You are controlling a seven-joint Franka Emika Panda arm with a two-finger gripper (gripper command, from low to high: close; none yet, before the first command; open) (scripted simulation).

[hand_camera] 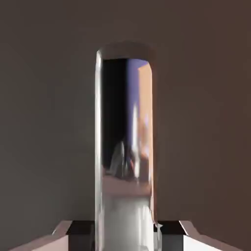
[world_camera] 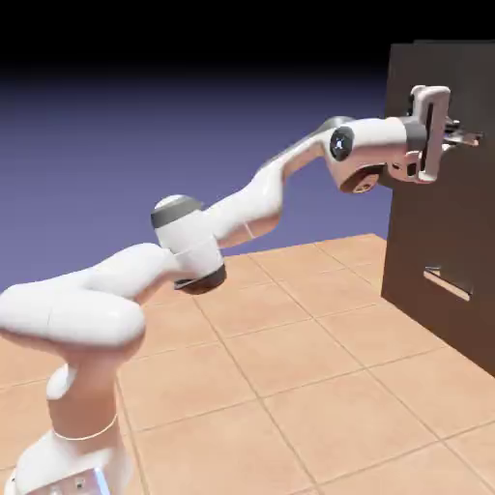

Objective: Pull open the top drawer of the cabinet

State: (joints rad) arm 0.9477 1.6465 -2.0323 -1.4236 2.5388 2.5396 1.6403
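Jutting below claw (hand_camera: 126, 236): lower bar handle (world_camera: 448, 283)

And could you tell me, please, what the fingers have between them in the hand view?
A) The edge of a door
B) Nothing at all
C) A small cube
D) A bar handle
D: the hand view shows the shiny bar handle running down between the two fingers, which sit right against its sides.

Floor (world_camera: 300, 372): square tiles, warm orange-tan, slightly mottled, thin darker grout lines running obliquely across the exterior view. Backdrop (world_camera: 203, 164) plain, blue-violet, darkening upward to black along the top. Light falls bright on the tiles; pale sheen toward the lower middle.
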